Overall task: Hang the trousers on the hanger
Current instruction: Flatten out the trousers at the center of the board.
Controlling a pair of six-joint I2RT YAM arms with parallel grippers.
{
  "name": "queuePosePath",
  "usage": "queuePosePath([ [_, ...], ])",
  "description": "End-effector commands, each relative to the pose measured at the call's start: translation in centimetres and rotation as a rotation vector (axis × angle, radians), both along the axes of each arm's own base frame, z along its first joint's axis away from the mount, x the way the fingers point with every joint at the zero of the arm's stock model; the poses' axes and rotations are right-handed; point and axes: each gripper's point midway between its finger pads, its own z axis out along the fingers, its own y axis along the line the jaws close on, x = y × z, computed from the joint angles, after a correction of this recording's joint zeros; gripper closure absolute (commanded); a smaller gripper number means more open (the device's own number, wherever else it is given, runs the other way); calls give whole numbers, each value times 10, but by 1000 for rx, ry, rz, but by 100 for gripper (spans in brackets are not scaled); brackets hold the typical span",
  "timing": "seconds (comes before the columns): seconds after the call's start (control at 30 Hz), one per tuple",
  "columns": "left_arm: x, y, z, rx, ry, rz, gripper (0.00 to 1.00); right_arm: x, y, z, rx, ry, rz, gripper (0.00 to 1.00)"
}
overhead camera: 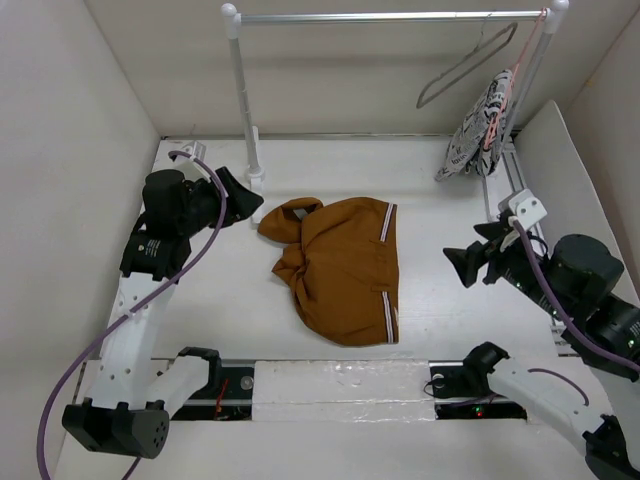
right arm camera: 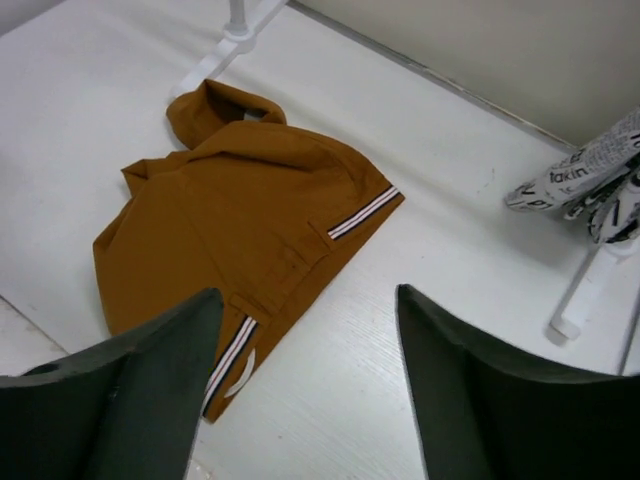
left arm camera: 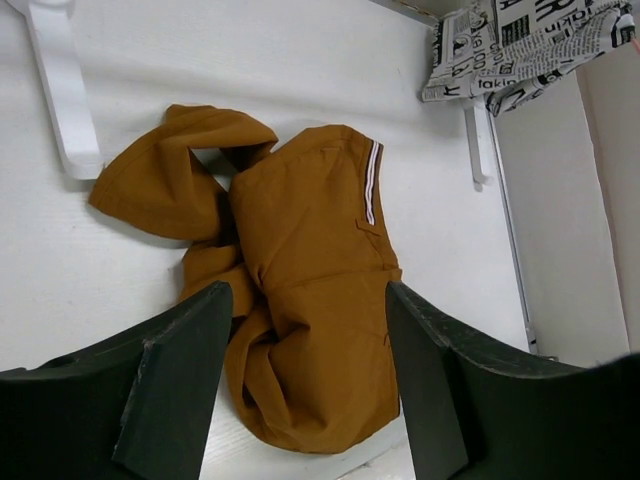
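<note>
Your left gripper (left arm camera: 305,330) and right gripper (right arm camera: 305,340) both gape wide, empty. The trousers (overhead camera: 340,265) look soft and limp; pinch their striped right edge.

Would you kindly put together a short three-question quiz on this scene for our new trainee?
1. True or false: the trousers lie crumpled on the table.
2. The hanger is: A) hanging from the rail B) flat on the table C) held in a gripper.
3. Fill in: the jaws of the left gripper and right gripper stand ____.
Key: 1 true; 2 A; 3 open.
</note>
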Motion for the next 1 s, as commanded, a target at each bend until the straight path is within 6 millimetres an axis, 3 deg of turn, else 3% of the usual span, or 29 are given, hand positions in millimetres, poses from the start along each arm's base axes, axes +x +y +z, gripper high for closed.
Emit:
queuePosePath([
  [0.0,7,1,17,-10,-54,24,42,-1,20,-15,16,38,87,28],
  [0.03,9,4,16,-14,-46,38,44,-1,24,-22,10,57,104,44],
  [0.07,11,6,14,-9,-43,48,46,0,28,-36,-7,86,118,88],
  [0.1,11,8,7,-2,-19,60,50,-1,31,-44,-16,103,136,100],
  [0.2,8,26,-24,86,73,134,79,2,36,-69,-44,146,151,100],
  [0.23,6,34,-33,122,100,167,100,3,37,-76,-52,160,151,100],
  [0.27,6,49,-49,182,134,234,100,5,38,-83,-63,172,153,100],
  [0.33,-2,54,-71,209,197,245,100,7,44,-107,-92,226,177,100],
  [0.37,-7,49,-91,194,234,228,100,8,48,-131,-112,288,185,89],
  [0.4,-10,42,-104,169,255,196,100,9,52,-131,-104,290,193,80],
  [0.43,-14,32,-114,140,274,155,92,8,56,-153,-123,338,209,74],
  [0.47,-28,20,-142,96,347,94,86,11,60,-160,-117,347,213,62],
  [0.53,-29,4,-147,13,313,32,79,10,69,-184,-112,391,239,47],
  [0.57,-40,-1,-165,-15,352,11,79,10,71,-191,-106,406,237,38],
  [0.63,-39,-6,-169,-27,334,22,72,8,78,-204,-78,440,249,33],
  [0.67,-46,-20,-179,5,358,-16,70,3,77,-224,-94,489,251,30],
  [0.73,-44,-23,-192,94,372,44,62,-6,81,-246,-86,583,267,27],
  [0.77,-49,-35,-195,113,381,22,57,-12,79,-261,-98,630,265,26],
  [0.83,-48,-32,-206,80,437,98,46,-20,81,-275,-91,687,264,23],
  [0.87,-51,-27,-219,44,455,145,42,-29,81,-294,-83,748,266,22],
  [0.93,-53,-28,-225,24,474,158,41,-29,83,-297,-68,755,263,22],
  [0.97,-58,-26,-237,32,505,164,41,-32,86,-300,-46,773,272,22],
])
